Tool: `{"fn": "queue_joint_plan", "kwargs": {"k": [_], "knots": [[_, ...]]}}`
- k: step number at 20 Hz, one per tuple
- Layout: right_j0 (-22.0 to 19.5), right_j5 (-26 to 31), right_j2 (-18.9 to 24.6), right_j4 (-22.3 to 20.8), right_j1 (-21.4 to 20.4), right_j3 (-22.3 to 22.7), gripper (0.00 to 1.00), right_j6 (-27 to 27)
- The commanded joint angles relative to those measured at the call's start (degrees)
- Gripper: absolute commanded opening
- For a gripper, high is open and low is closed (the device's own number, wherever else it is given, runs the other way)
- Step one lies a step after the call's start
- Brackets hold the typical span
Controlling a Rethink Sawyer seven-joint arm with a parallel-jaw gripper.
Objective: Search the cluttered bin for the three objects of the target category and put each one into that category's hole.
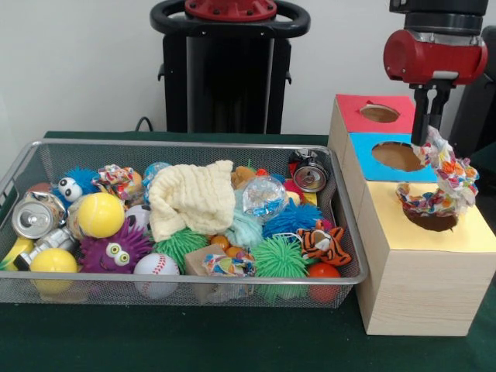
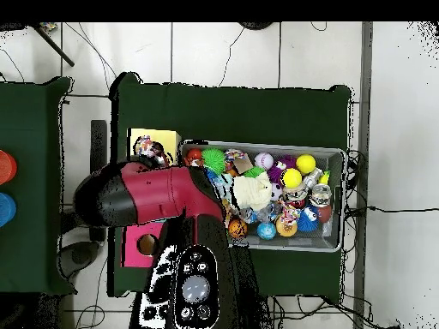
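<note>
My gripper (image 1: pixel 425 136) hangs over the wooden box at the right and is shut on a speckled wrapper. The wrapper dangles down, and its lower end lies at the dark hole (image 1: pixel 431 220) in the yellow top. In the overhead view the wrapper (image 2: pixel 149 150) shows on the yellow top (image 2: pixel 168 137); my arm hides the gripper there. Two more speckled wrappers lie in the wire mesh bin (image 1: pixel 186 144): one at the back left (image 1: pixel 116 179), one at the front middle (image 1: pixel 225 265). The bin also shows in the overhead view (image 2: pixel 342 199).
The box also has a red top with a hole (image 1: pixel 380 113) and a blue top with a hole (image 1: pixel 397 155). The bin holds a cream waffle cloth (image 1: pixel 192 198), a clear crinkly ball (image 1: pixel 263 194), cans (image 1: pixel 35 217), yellow balls (image 1: pixel 101 215), a baseball (image 1: pixel 156 267) and a tiger toy (image 1: pixel 324 244).
</note>
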Motion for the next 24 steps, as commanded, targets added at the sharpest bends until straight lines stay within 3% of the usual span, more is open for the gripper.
{"fn": "queue_joint_plan", "kwargs": {"k": [1, 16, 24], "knots": [[-0.9, 5.24, 2.32, -0.97, 3.57, -1.38, 0.0, 4.45], [1.39, 8.36, 1.04, -0.92, 4.44, -3.82, 0.0, 5.68], [1.2, 4.61, 2.07, 0.34, 3.63, -2.77, 0.0, 6.85]]}}
